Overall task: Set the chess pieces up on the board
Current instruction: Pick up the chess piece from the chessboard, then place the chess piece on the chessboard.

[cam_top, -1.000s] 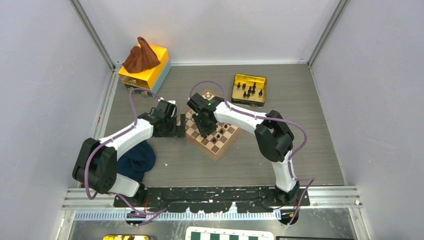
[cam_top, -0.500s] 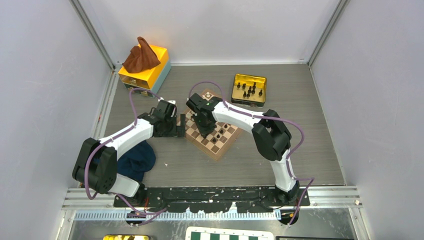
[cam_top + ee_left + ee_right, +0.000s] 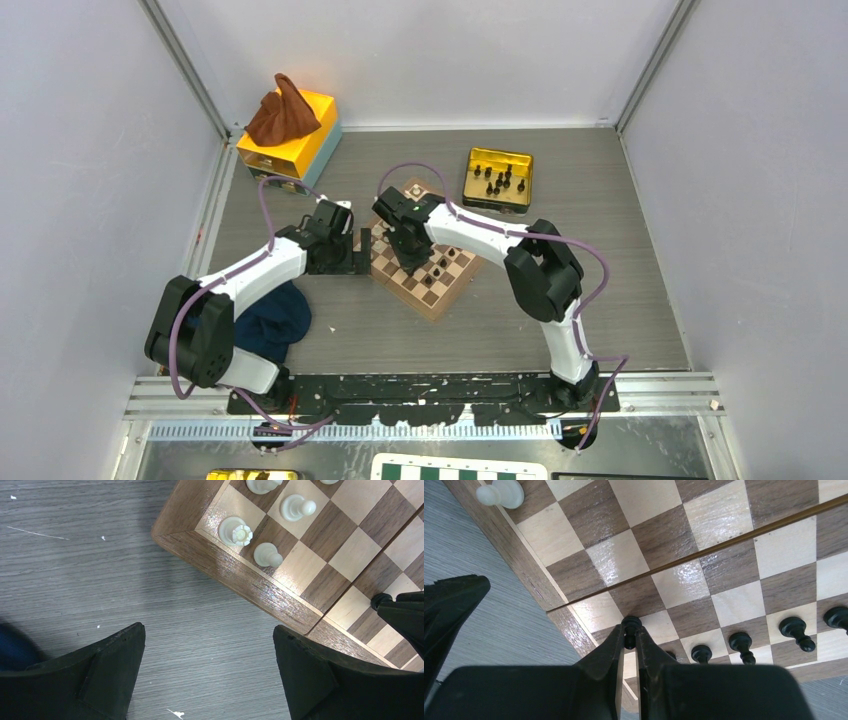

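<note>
The wooden board (image 3: 437, 300) lies mid-table, turned diagonally. My right gripper (image 3: 630, 632) is shut on a tiny black chess piece (image 3: 631, 624), pinched at the fingertips over a square near the board's (image 3: 659, 540) left rim. Several black pieces (image 3: 742, 645) stand in a row to its right. More black pieces (image 3: 498, 181) lie in a gold tin (image 3: 475, 160). My left gripper (image 3: 209, 630) hangs open over bare table just off the board's (image 3: 240, 580) corner, holding nothing. Cream pieces (image 3: 235, 530) stand near that corner.
A yellow box (image 3: 318, 135) with a brown cloth (image 3: 283, 112) on it sits at the back left. A dark blue cloth (image 3: 272, 318) lies by the left arm's base. A green-and-white board (image 3: 460, 468) pokes in at the bottom edge.
The right gripper's fingers have closed onto the black piece. Both arms have stayed almost in place.
</note>
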`<action>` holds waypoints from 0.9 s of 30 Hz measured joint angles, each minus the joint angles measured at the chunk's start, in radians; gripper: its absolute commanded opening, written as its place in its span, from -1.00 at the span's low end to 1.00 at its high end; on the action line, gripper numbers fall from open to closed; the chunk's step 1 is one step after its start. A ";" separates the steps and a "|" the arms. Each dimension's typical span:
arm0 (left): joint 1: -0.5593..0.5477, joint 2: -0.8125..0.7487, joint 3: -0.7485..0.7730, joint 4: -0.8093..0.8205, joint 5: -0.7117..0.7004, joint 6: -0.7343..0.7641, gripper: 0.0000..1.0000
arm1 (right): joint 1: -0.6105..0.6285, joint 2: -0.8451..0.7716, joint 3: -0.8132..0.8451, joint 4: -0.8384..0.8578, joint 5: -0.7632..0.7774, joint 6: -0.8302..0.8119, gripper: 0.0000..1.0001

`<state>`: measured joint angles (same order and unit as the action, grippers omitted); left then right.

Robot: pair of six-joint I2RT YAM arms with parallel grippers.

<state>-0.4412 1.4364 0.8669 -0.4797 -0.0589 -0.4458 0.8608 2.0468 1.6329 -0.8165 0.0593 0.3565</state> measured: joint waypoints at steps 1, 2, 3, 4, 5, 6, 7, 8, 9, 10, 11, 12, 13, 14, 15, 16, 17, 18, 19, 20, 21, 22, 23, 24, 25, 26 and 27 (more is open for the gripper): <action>0.000 0.000 0.000 0.000 0.000 0.000 0.99 | 0.000 -0.001 -0.003 0.000 0.000 0.000 -0.74; 0.000 0.000 0.000 0.000 0.000 0.000 0.99 | 0.001 -0.006 -0.008 0.000 0.002 0.000 -0.74; 0.000 0.000 0.000 0.000 0.000 0.000 0.99 | 0.002 -0.011 -0.015 -0.001 0.004 0.000 -0.74; 0.000 0.000 0.000 0.000 0.000 0.000 0.99 | 0.003 -0.017 -0.023 -0.002 0.006 0.000 -0.74; 0.000 0.000 0.000 0.000 0.000 0.000 0.99 | 0.005 -0.023 -0.029 -0.003 0.007 0.000 -0.74; 0.000 0.000 0.000 0.000 0.000 0.000 0.99 | 0.007 -0.030 -0.039 -0.005 0.009 0.000 -0.74; 0.000 0.000 0.000 0.000 0.000 0.000 0.99 | 0.009 -0.037 -0.046 -0.005 0.010 0.000 -0.74; 0.000 0.000 0.000 0.000 0.000 0.000 0.99 | 0.013 -0.045 -0.056 -0.008 0.012 0.001 -0.74; 0.000 0.000 0.000 0.000 0.000 0.000 0.99 | 0.016 -0.052 -0.062 -0.009 0.013 0.001 -0.75; 0.000 0.000 0.000 0.000 0.000 0.000 0.99 | 0.022 -0.060 -0.070 -0.010 0.015 0.001 -0.74; 0.000 0.000 0.000 0.000 0.000 0.000 0.99 | 0.025 -0.067 -0.074 -0.012 0.017 0.002 -0.74; 0.000 0.000 0.000 0.000 0.000 0.000 0.99 | 0.030 -0.075 -0.081 -0.013 0.018 0.003 -0.74; 0.000 0.000 0.000 0.000 0.000 0.000 0.99 | 0.033 -0.082 -0.085 -0.014 0.019 0.005 -0.74; 0.000 0.000 0.000 0.000 0.000 0.000 0.99 | 0.037 -0.091 -0.092 -0.014 0.021 0.007 -0.74; 0.000 0.000 0.000 0.000 0.000 0.000 0.99 | 0.041 -0.096 -0.095 -0.016 0.023 0.008 -0.74; 0.000 0.000 0.000 0.000 0.000 0.000 0.99 | 0.043 -0.102 -0.101 -0.015 0.025 0.011 -0.74; 0.000 0.000 0.000 0.000 0.000 0.000 0.99 | 0.045 -0.106 -0.104 -0.015 0.026 0.012 -0.74; 0.000 0.000 0.000 0.000 0.000 0.000 0.99 | 0.048 -0.109 -0.111 -0.015 0.027 0.013 -0.74; 0.000 0.000 0.000 0.000 0.000 0.000 0.99 | 0.050 -0.111 -0.116 -0.015 0.028 0.015 -0.74; 0.000 0.000 0.000 0.000 0.000 0.000 0.99 | 0.052 -0.113 -0.121 -0.015 0.029 0.016 -0.74; 0.000 0.000 0.000 0.000 0.000 0.000 0.99 | 0.053 -0.113 -0.125 -0.015 0.029 0.017 -0.74; 0.000 0.000 0.000 0.000 0.000 0.000 0.99 | 0.055 -0.113 -0.130 -0.015 0.029 0.019 -0.74; 0.000 0.000 0.000 0.000 0.000 0.000 0.99 | 0.055 -0.113 -0.134 -0.014 0.029 0.020 -0.74; 0.000 0.000 0.000 0.000 0.000 0.000 0.99 | 0.056 -0.113 -0.138 -0.014 0.029 0.021 -0.74; 0.000 0.000 0.000 0.000 0.001 0.000 0.99 | 0.057 -0.113 -0.142 -0.015 0.030 0.023 -0.74; 0.000 0.000 0.000 0.000 0.001 0.000 0.99 | 0.058 -0.113 -0.145 -0.014 0.030 0.024 -0.74; 0.000 0.000 0.000 0.000 0.001 0.000 0.99 | 0.058 -0.113 -0.147 -0.014 0.030 0.026 -0.74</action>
<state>-0.4412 1.4364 0.8669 -0.4793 -0.0582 -0.4461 0.9192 1.9335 1.4857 -0.8307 0.0895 0.3824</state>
